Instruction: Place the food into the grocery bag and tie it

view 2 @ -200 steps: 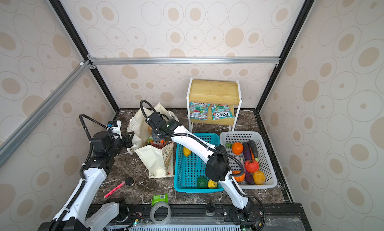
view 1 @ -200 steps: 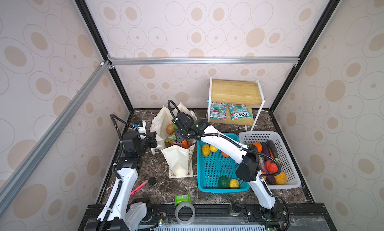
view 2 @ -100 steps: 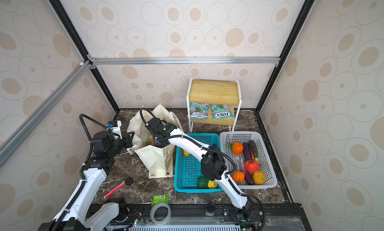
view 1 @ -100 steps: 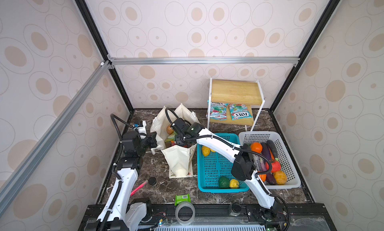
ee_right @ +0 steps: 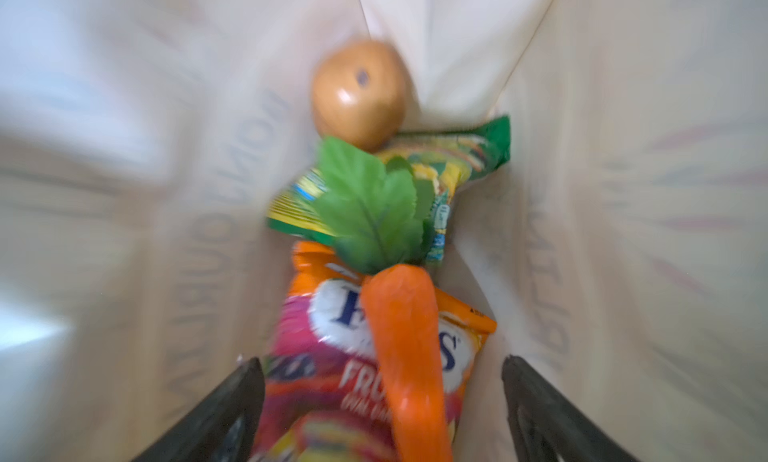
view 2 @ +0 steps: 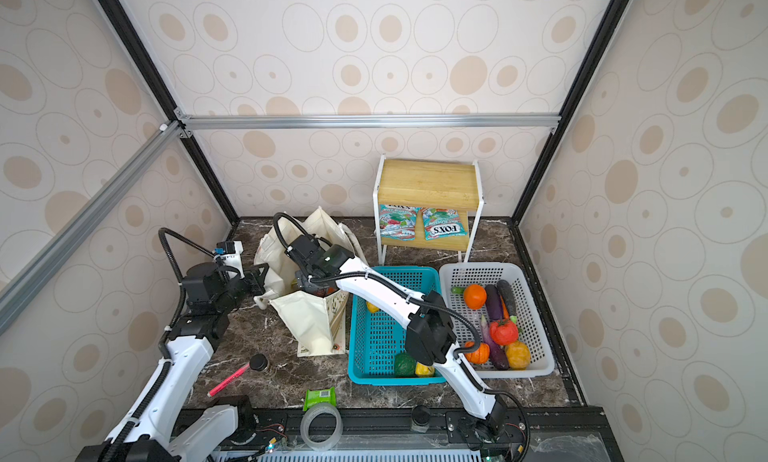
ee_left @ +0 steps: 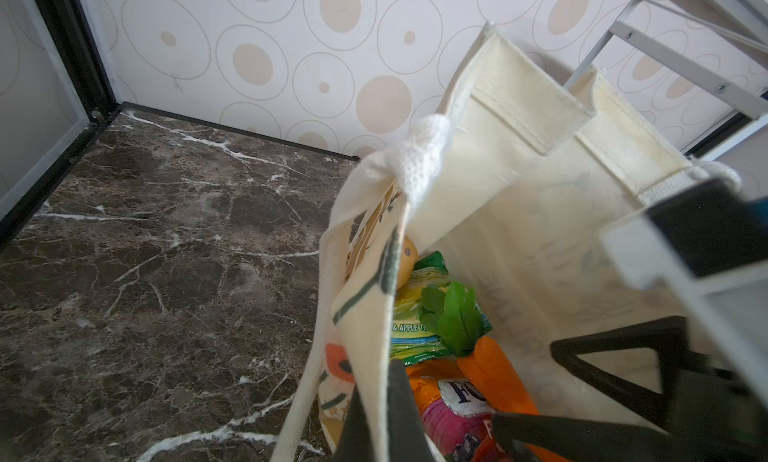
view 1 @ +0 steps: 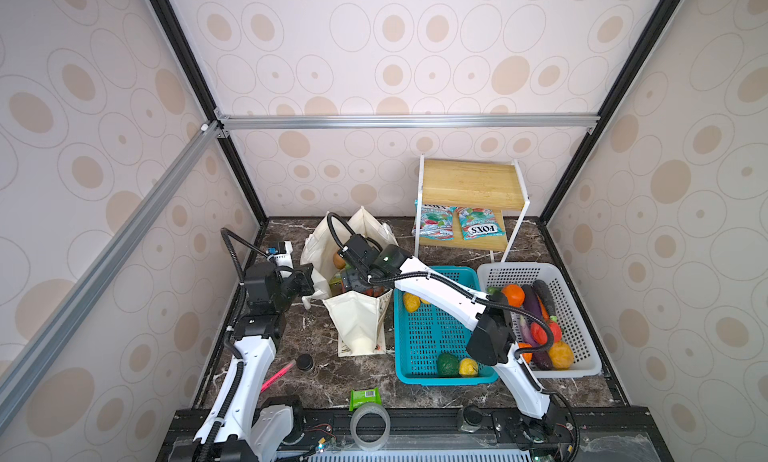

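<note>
**A:** Where do we see the grocery bag (view 1: 357, 318)?

**B:** We see it standing open on the dark marble table (view 1: 316, 381), just left of the blue basket (view 1: 432, 339). The white basket (view 1: 498, 273) is on the other side of the blue one.

**A:** And how do we find the grippers?

**B:** The right gripper (ee_right: 380, 366) is down inside the bag. Its two black fingers (ee_right: 245, 397) stand wide apart and they grip nothing; the carrot (ee_right: 405, 335) lies free below them. The left gripper (view 1: 308, 278) is at the left rim of the bag, closed, and it pinches the cream cloth there.

**A:** What food do we see in the bag?

**B:** On the bottom we see an orange snack packet (ee_right: 332, 381), and the carrot lies on top of it. The green leaves of the carrot cover a part of a green packet (ee_right: 465, 156). The brown potato (ee_right: 359, 102) sits at one end of the bag, touching the green packet.
</note>
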`<state>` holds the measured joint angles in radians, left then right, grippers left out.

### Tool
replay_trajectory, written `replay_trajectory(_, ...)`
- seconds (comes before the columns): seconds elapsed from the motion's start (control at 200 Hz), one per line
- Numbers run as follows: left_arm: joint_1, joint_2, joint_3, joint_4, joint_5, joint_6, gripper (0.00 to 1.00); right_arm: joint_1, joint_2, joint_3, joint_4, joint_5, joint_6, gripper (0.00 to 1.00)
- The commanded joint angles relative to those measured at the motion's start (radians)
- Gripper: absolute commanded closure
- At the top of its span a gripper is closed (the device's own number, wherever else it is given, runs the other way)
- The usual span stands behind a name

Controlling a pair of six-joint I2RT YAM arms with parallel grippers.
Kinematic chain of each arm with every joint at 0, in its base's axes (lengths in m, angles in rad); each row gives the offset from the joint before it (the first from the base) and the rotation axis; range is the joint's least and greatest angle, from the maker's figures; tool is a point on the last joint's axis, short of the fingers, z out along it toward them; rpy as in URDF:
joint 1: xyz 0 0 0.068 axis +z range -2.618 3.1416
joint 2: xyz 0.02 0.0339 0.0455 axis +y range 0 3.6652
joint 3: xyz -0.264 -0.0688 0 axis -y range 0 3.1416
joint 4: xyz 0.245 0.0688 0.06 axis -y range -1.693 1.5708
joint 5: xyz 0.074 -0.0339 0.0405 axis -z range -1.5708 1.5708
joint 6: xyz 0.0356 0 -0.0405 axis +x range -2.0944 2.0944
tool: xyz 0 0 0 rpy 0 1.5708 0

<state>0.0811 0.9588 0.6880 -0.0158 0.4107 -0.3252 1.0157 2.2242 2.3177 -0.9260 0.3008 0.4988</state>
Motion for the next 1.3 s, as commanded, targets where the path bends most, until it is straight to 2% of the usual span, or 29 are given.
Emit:
replay_trajectory(0.0,-0.004,-0.016,0.005,0.013,0.007,0.014,1.0,0.052,-0.143,-0.011,0.04,0.119,-0.058,0.04)
replay_trajectory(0.335,-0.006,-0.021,0.004,0.016,0.002,0.017,1.0,0.048,-0.349,-0.236,0.063,0.32,-0.017,0.04)
replay_trajectory(0.41,-0.005,-0.02,0.005,0.016,0.004,0.016,1.0,0.009,-0.4,-0.332,0.104,0.276,0.014,0.07)
replay_trajectory(0.47,-0.005,-0.02,0.005,0.012,0.001,0.017,1.0,-0.033,-0.436,-0.422,0.146,0.197,0.056,0.09)
replay_trajectory(0.555,-0.005,-0.024,0.006,0.011,-0.008,0.02,1.0,-0.088,-0.484,-0.55,0.24,0.088,0.094,0.18)
replay_trajectory(0.59,-0.006,-0.027,0.005,0.011,-0.013,0.022,1.0,-0.103,-0.497,-0.601,0.287,0.055,0.101,0.23)
replay_trajectory(0.625,-0.006,-0.029,0.004,0.013,-0.014,0.021,1.0,-0.115,-0.504,-0.631,0.313,0.021,0.105,0.33)
replay_trajectory(0.75,-0.005,-0.024,0.004,0.036,-0.006,-0.002,1.0,-0.118,-0.483,-0.616,0.331,-0.032,0.092,0.86)
replay_trajectory(0.82,-0.006,-0.015,0.047,0.026,0.008,-0.029,1.0,-0.11,-0.462,-0.566,0.319,-0.044,0.079,1.0)
replay_trajectory(0.985,-0.012,-0.018,0.179,0.022,0.054,-0.12,1.0,-0.058,-0.388,-0.374,0.27,-0.035,0.027,1.0)
replay_trajectory(1.035,-0.02,-0.019,0.213,0.03,0.098,-0.146,1.0,-0.039,-0.362,-0.311,0.262,-0.027,0.013,1.0)
replay_trajectory(1.17,-0.034,-0.014,0.238,0.09,0.172,-0.217,1.0,-0.018,-0.293,-0.171,0.204,-0.021,0.01,1.0)
replay_trajectory(1.295,-0.034,-0.007,0.211,0.086,0.146,-0.199,1.0,-0.017,-0.298,-0.204,0.212,0.038,0.012,1.0)
